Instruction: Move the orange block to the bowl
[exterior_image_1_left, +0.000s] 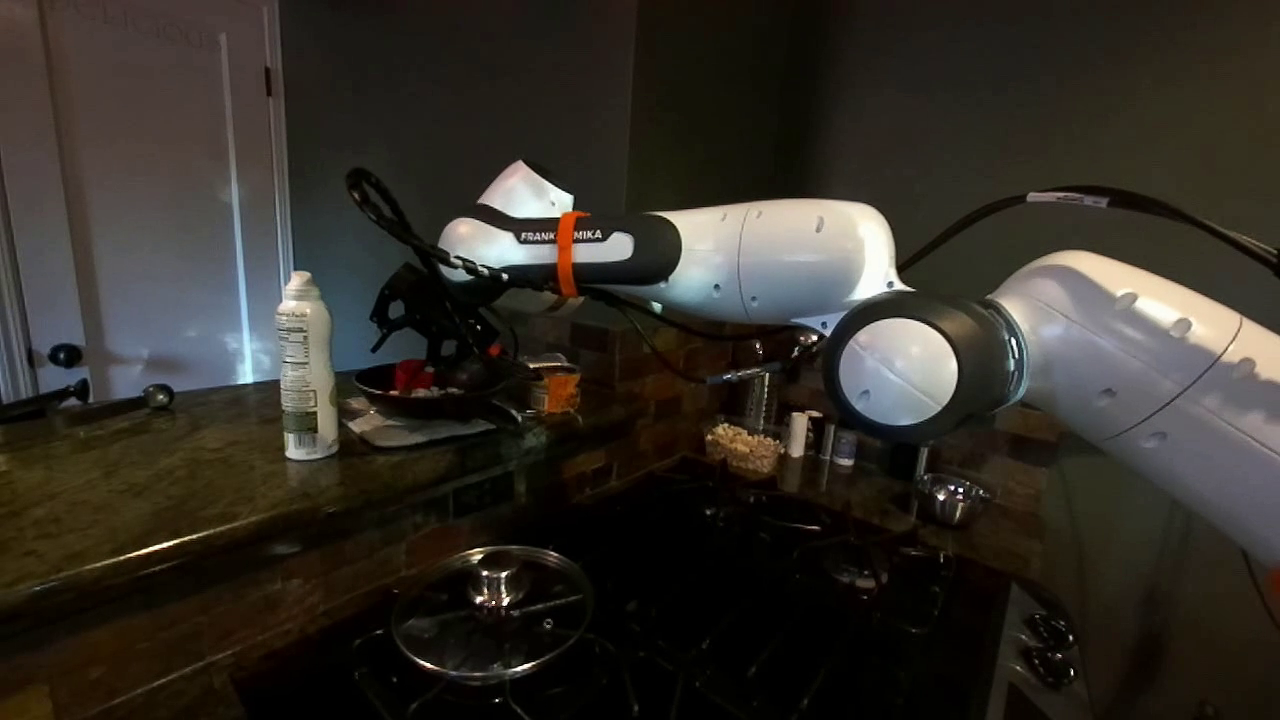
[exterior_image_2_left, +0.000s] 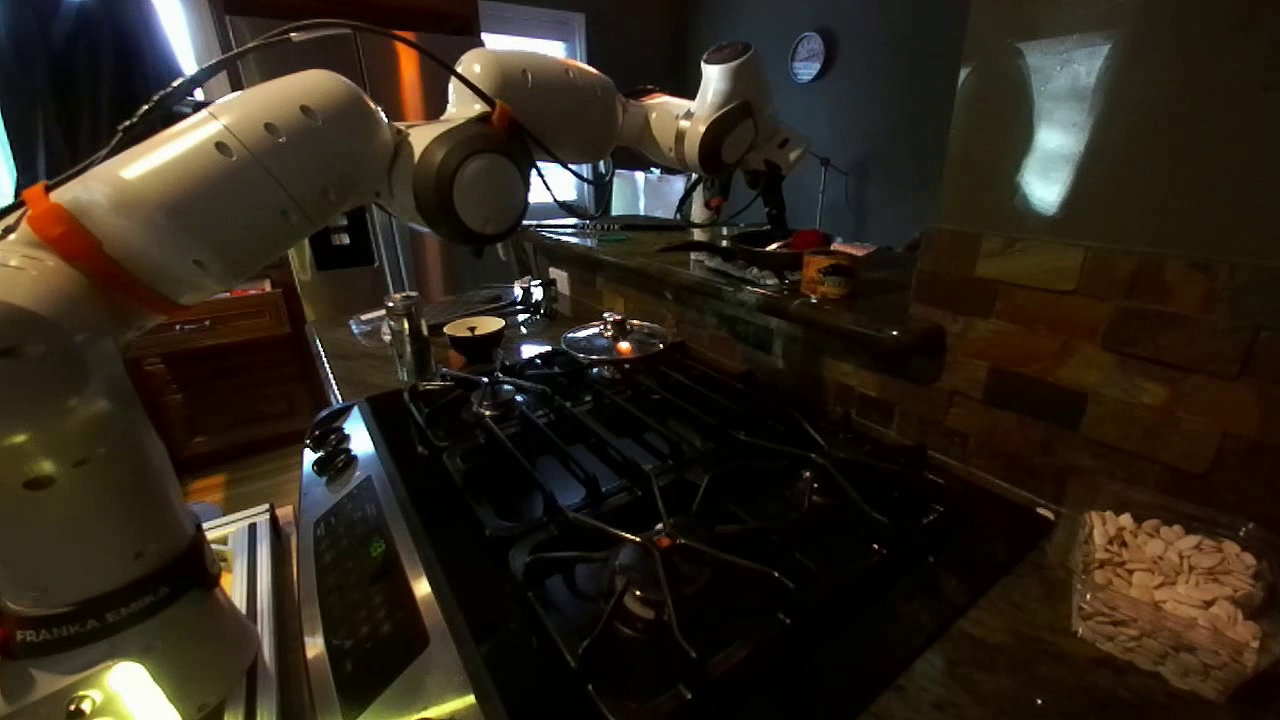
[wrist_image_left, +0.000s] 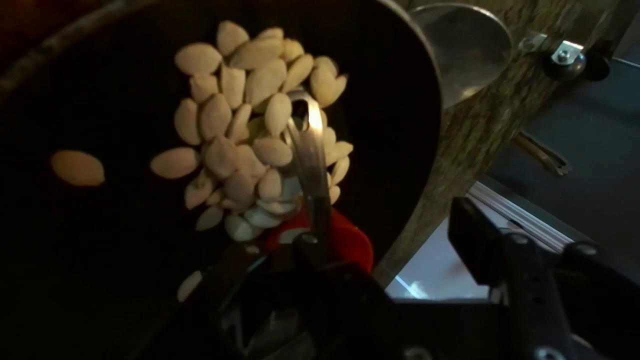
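No orange block shows in any view; the pictures show a different kitchen scene. A red cup (wrist_image_left: 352, 245) with a shiny metal handle (wrist_image_left: 311, 155) lies among pale seeds (wrist_image_left: 245, 155) in a dark pan (wrist_image_left: 423, 45). The red cup also shows in both exterior views (exterior_image_1_left: 412, 376) (exterior_image_2_left: 808, 240). My gripper (wrist_image_left: 382, 250) is open, its fingers wide apart with nothing between them. The left finger in the wrist view covers part of the red cup; contact cannot be told. In an exterior view, the gripper (exterior_image_1_left: 408, 350) hangs just above the pan. A dark bowl with a pale inside (exterior_image_2_left: 475, 338) stands beyond the stove.
An orange can (exterior_image_1_left: 556, 390) stands beside the pan on the raised counter (exterior_image_1_left: 120, 480). A white spray bottle (exterior_image_1_left: 307, 370) stands near the pan. A glass lid (exterior_image_1_left: 492, 615) lies over the stove below. A steel bowl (exterior_image_1_left: 952, 499) and a tub of seeds (exterior_image_2_left: 1170, 590) stand lower down.
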